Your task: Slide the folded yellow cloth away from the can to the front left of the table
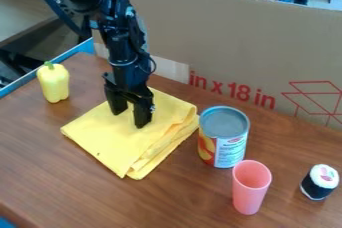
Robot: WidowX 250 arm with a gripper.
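Observation:
The black gripper (131, 117) hangs over the upper middle of a folded yellow cloth (110, 142), pointing down. Its two fingers stand apart with yellow cloth visible between them; whether the tips touch the cloth I cannot tell. The cloth lies flat on the brown table (60, 182), its layered edges facing right. Just right of the cloth stands an upright can (224, 137) with a grey top. Left of the cloth is a yellow bell pepper (53, 83) with a green stem, standing upright.
A pink cup (251, 187) stands upright in front of the can. Farther right sits a black and white sushi-like piece (320, 182). A large cardboard panel (247, 42) walls off the back of the table, and a blue edge (23, 81) runs along the left.

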